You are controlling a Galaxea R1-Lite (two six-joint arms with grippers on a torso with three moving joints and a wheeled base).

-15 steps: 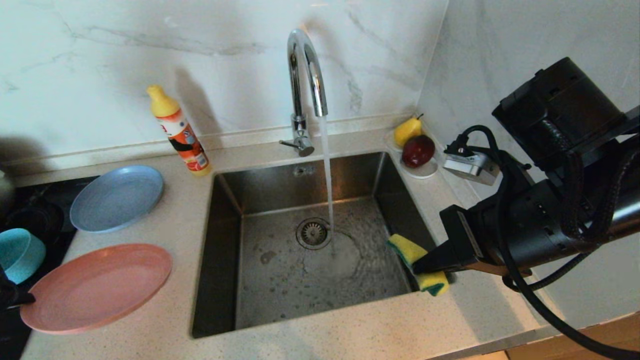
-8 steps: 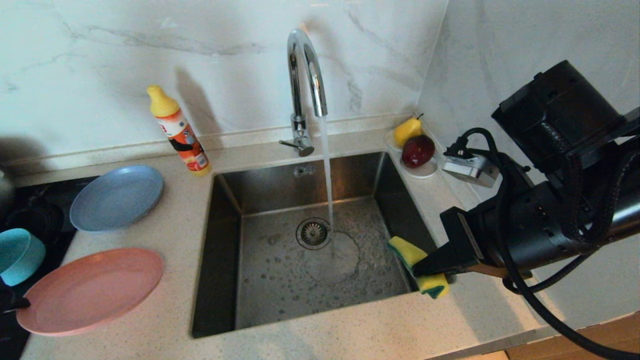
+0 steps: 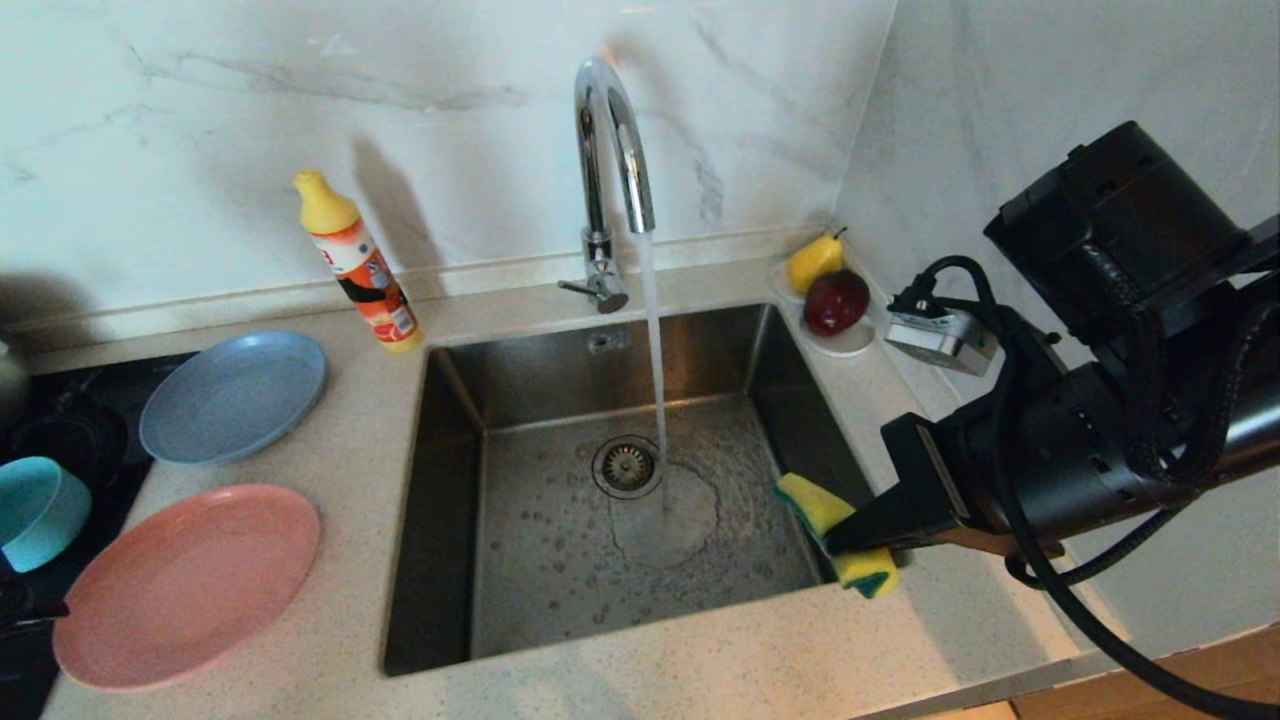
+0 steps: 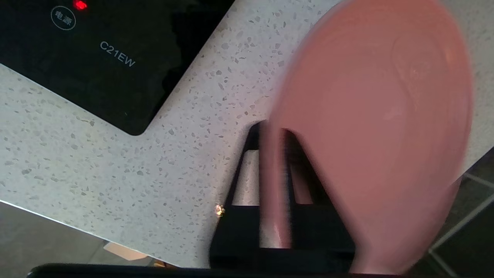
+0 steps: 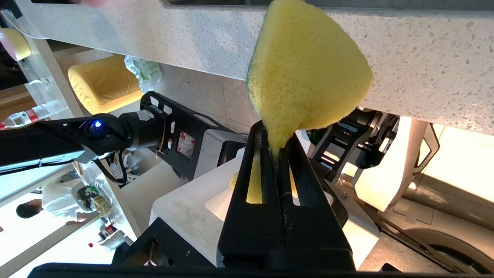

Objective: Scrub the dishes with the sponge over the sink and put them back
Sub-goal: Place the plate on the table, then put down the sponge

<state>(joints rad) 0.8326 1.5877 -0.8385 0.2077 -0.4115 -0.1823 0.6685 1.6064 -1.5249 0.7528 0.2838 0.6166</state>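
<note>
Beside sink (image 3: 600, 500), upright pinched sponge (image 3: 835, 535)

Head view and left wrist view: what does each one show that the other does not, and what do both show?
Only the head view shows the sink with running tap, the sponge pinched in the right end effector, the blue plate and the teal bowl. Only the left wrist view shows the left end effector with the plate's rim between its fingers. Both show the pink plate on the speckled counter.
</note>
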